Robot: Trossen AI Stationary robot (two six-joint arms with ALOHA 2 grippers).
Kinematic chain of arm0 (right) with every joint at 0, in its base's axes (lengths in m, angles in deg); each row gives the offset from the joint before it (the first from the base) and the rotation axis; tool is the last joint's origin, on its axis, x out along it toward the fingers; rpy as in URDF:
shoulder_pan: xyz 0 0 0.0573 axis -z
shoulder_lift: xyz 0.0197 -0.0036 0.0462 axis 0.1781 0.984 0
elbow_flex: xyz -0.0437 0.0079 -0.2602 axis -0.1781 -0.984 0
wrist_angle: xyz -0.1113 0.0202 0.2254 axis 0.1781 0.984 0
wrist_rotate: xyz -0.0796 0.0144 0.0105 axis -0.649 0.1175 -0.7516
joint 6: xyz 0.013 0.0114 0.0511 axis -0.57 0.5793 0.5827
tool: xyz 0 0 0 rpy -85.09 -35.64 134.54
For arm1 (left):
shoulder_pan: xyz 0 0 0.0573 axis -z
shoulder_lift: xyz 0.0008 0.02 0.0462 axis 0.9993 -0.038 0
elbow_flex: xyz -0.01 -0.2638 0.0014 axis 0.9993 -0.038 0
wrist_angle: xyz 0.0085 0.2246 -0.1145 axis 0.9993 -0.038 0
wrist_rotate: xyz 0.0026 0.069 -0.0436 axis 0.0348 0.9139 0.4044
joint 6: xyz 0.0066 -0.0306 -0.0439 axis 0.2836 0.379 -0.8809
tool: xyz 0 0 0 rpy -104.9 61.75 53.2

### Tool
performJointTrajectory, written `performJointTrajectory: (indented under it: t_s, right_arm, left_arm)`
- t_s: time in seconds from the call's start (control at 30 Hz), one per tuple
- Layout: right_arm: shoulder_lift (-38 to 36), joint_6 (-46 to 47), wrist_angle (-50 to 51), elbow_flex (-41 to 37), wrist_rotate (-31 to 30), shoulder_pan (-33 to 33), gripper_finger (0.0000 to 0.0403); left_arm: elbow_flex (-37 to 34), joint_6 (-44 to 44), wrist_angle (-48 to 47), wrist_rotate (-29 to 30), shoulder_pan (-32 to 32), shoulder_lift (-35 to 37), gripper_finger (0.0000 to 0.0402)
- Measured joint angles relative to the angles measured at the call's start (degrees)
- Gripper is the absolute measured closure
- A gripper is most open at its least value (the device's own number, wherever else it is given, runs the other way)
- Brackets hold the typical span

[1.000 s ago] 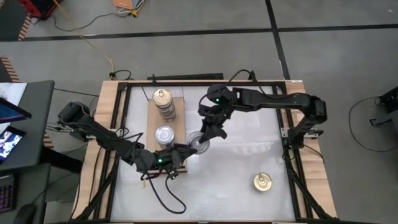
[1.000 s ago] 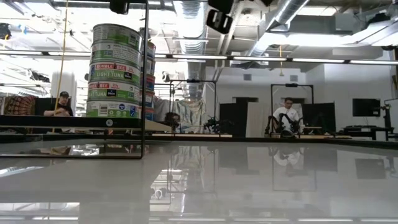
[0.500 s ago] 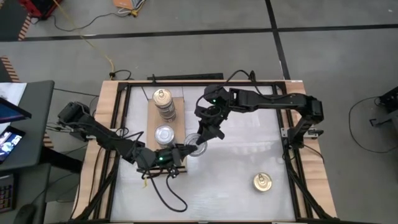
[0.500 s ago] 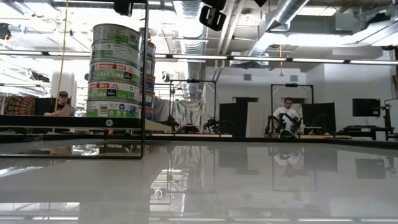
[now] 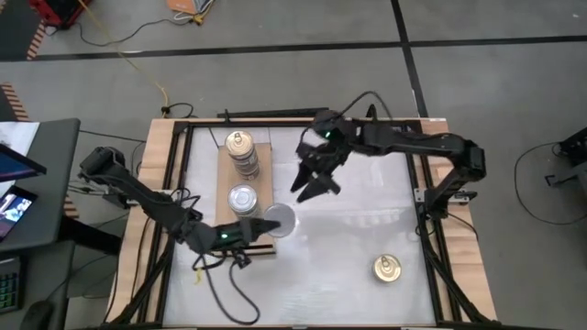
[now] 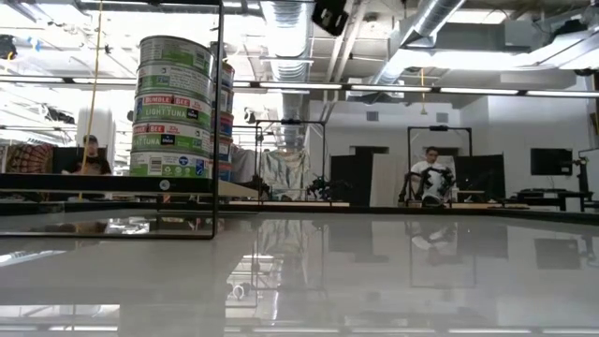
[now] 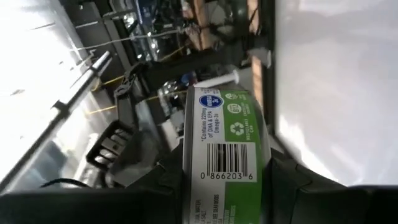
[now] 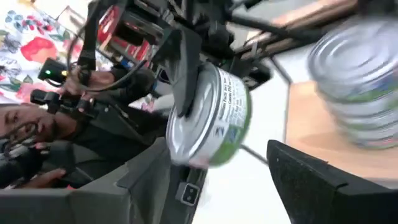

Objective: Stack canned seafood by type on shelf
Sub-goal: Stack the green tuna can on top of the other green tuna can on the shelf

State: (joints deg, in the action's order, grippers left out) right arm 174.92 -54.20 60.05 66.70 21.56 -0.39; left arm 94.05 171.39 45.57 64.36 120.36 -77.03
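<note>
My left gripper [image 5: 266, 225] is shut on a green-labelled tin of canned seafood [image 5: 278, 220], silver face up, just off the near right corner of the tan shelf [image 5: 225, 174]. On the shelf stand a gold-topped stack [image 5: 240, 147] and a silver-topped stack [image 5: 243, 197]; the low view shows a tall stack [image 6: 173, 108]. My right gripper [image 5: 310, 191] hangs open above the table, to the far right of the held tin, with nothing between its fingers. One gold-topped tin [image 5: 387, 269] lies flat on the white table at the near right. My left gripper pinches the tin by its two flat faces, one finger [image 7: 158, 186] on each, with the labelled side wall [image 7: 227, 155] showing between them. The fingers come level from the table's left. The tin is lifted clear and lies level, a flat face up.
Black frame rails [image 5: 417, 183] and wooden side rails [image 5: 156, 183] border the white table. Open tabletop lies to the right of the shelf, around the lone gold tin. People and workbenches show in the room beyond the table.
The silver-topped tin has passed from my right gripper to my left. My right gripper has opened, let go and drawn back toward the table's far right, rising. My left gripper has taken hold of the tin and carried it slightly toward the table's left and near edge.
</note>
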Motion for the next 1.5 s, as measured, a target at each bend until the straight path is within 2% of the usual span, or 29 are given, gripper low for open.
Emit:
performJointTrajectory:
  t_s: [0.1,0.27,0.4,0.53,0.67,0.87,1.17,1.3,1.5]
  right_arm:
    - [-2.87,-2.16,3.35,-0.21,-2.50,1.31,0.0112]
    - [-7.64,-4.11,5.64,-1.79,-13.07,0.65,0.0111]
    - [-9.55,-4.76,5.75,-2.50,-19.37,-1.08,0.0111]
    - [-9.98,-4.94,5.67,-2.55,-21.69,-2.98,0.0111]
    - [-10.09,-4.92,5.79,-2.55,-22.44,-3.84,0.0111]
    - [-10.04,-4.92,6.00,-2.55,-22.65,-3.85,0.0110]
    - [-10.02,-4.88,7.11,-2.55,-22.65,-3.85,0.0110]
    - [-10.02,-4.78,7.11,-2.55,-22.65,-3.85,0.0110]
    - [-10.02,-4.76,7.11,-2.55,-22.65,-3.85,0.0110]
  left_arm:
    - [-0.02,-7.78,-7.98,2.55,2.03,3.58,0.0274]
    - [-0.09,-26.61,-27.04,11.82,4.67,9.17,0.0272]
    - [-0.09,-42.70,-39.22,15.13,6.02,12.98,0.0270]
    - [-0.09,-51.39,-45.80,15.84,6.20,15.57,0.0269]
    - [-0.07,-53.32,-48.16,15.40,5.99,16.41,0.0269]
    - [-0.07,-57.41,-54.77,9.34,3.80,16.29,0.0268]
    - [-0.02,-59.47,-56.17,8.81,2.60,16.28,0.0265]
    - [0.02,-59.69,-56.29,8.47,2.60,16.28,0.0244]
    - [0.02,-57.71,-56.25,8.47,2.60,16.31,0.0191]
